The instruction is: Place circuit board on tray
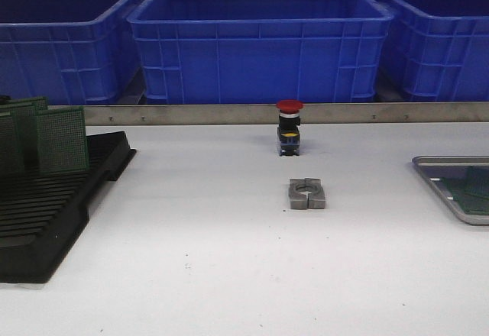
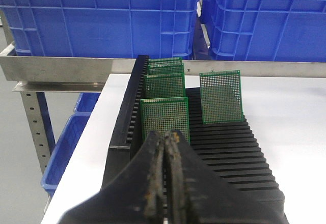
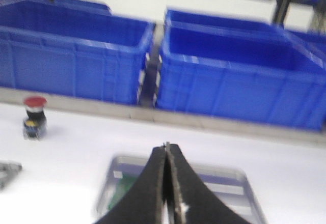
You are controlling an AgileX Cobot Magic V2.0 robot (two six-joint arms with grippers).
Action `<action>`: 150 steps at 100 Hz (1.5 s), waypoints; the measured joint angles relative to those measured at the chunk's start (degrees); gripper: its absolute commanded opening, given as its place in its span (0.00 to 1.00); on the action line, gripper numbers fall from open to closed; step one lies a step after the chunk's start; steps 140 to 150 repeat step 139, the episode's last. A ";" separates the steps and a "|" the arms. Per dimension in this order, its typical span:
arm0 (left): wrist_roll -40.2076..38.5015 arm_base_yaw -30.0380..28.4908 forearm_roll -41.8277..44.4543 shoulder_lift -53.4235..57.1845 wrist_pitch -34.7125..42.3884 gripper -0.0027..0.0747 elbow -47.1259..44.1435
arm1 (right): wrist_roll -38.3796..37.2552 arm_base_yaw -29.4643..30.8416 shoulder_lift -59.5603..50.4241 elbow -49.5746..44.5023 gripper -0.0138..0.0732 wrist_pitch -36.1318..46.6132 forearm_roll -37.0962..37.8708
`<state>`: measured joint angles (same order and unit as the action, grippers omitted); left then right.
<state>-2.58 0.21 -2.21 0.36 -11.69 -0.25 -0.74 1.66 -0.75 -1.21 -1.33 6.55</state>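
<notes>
Blue bins [image 1: 260, 42] line the back, behind a steel rail [image 1: 229, 114], and the white worktop [image 1: 214, 252] spreads in front. On the left sits the black rack [image 1: 46, 206], green boards [image 2: 164, 117] standing upright in its slots, one [image 2: 220, 97] set apart from the stack. Far right, the grey tray [image 1: 452, 187] lies flat at the worktop's edge with a green board [image 1: 480, 191] already lying in it. Mid-worktop, a red-capped push button [image 1: 289, 127] stands upright, and a small metal clamp block [image 1: 307, 193] lies just nearer. The left claw [image 2: 165, 183] hangs over the rack, tips pressed together, gripping nothing, just short of the nearest board. The right claw [image 3: 167, 183] hovers over the tray, likewise pinched together and empty. No readable writing anywhere; the right wrist view is blurred.
</notes>
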 measured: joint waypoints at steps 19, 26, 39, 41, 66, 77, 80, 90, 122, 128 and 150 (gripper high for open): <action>0.00 0.00 0.00 0.00 0.00 0.01 0.00 | -6.34 0.57 0.00 -0.36 0.09 -1.89 5.56; 0.00 0.00 0.00 0.00 0.00 0.01 0.00 | -6.34 0.57 0.00 -0.46 0.09 -1.89 5.37; 0.00 0.00 0.00 0.00 0.00 0.01 0.00 | -2.05 0.57 0.00 -0.39 0.09 -1.89 1.76; 0.00 0.00 0.00 0.00 0.00 0.01 0.00 | -1.39 0.57 0.00 -0.39 0.09 -1.89 1.09; 0.00 0.00 0.00 0.00 0.00 0.01 0.00 | 0.74 0.57 0.00 -0.39 0.09 -2.02 -1.01; 0.00 0.00 0.00 0.00 0.00 0.01 0.00 | 0.74 0.57 0.00 -0.39 0.09 -2.02 -1.22; 0.00 0.00 0.00 0.00 0.00 0.01 0.00 | 0.74 0.57 0.00 -0.39 0.09 -2.02 -1.22; 0.00 0.00 0.00 0.00 0.00 0.01 0.00 | 0.74 0.57 0.00 -0.39 0.09 -2.02 -1.22; 0.00 0.00 0.00 0.00 0.00 0.01 0.00 | 0.74 0.57 0.00 -0.39 0.09 -2.02 -1.22; 0.00 0.00 0.00 0.00 0.00 0.01 0.00 | 0.74 0.57 0.00 -0.39 0.09 -2.02 -1.22; 0.00 0.00 0.00 0.00 0.00 0.01 0.00 | 0.74 0.57 0.00 -0.39 0.09 -2.02 -1.22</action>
